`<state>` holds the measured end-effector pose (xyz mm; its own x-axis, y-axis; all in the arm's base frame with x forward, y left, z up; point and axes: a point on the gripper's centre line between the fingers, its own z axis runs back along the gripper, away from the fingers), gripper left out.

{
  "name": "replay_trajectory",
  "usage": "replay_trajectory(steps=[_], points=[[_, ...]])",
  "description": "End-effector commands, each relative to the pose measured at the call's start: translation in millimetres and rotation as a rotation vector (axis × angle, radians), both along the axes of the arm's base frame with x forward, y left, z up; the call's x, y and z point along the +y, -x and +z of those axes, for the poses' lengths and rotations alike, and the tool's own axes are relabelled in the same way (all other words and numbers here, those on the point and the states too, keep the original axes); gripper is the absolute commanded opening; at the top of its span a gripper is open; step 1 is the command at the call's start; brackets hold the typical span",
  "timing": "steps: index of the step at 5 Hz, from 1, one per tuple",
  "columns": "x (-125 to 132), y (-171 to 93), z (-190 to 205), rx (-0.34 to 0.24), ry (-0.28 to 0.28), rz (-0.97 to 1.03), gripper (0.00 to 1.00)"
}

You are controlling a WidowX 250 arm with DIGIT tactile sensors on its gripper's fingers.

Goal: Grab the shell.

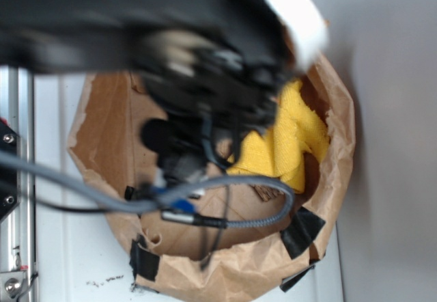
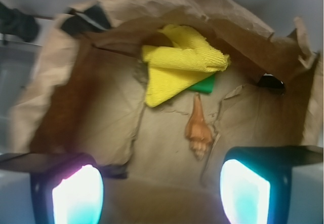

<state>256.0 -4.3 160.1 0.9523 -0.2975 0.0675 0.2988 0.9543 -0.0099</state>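
One shell [image 2: 198, 131] is lying on the brown paper floor of a torn paper bag [image 2: 61, 107], seen in the wrist view. It is showing a glossy orange-brown surface, with a ridged, whorled blunt end pointing toward the camera and a thin tip pointing away toward a yellow cloth [image 2: 179, 67]. The tip is sitting just beside a small green block [image 2: 206, 85], which is peeking out from under the cloth's edge.

The gripper [image 2: 161, 191] is hovering above the bag floor with its two fingers [image 2: 76, 193] standing wide apart and holding nothing; the shell is lying between them and a little farther in, nearer the right finger, and apart from both.

The exterior view is showing the black arm [image 1: 136, 29], blurred, reaching over the bag and hiding the shell. The bag's crumpled rim is carrying patches of black tape [image 1: 300, 230]. A grey cable [image 1: 82, 189] is looping across the opening. The bag is resting on a white table [image 1: 54, 261], with a grey wall [image 1: 389, 145] alongside.
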Motion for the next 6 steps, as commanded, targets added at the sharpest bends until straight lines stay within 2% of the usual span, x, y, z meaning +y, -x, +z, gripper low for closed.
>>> replay_trajectory(steps=[1,5,6], points=[[24.4,-38.6,-36.3,0.028,-0.017,-0.047,1.0],[24.4,-38.6,-36.3,0.028,-0.017,-0.047,1.0],[38.6,-27.2,-52.8,0.042,0.031,-0.037,1.0]])
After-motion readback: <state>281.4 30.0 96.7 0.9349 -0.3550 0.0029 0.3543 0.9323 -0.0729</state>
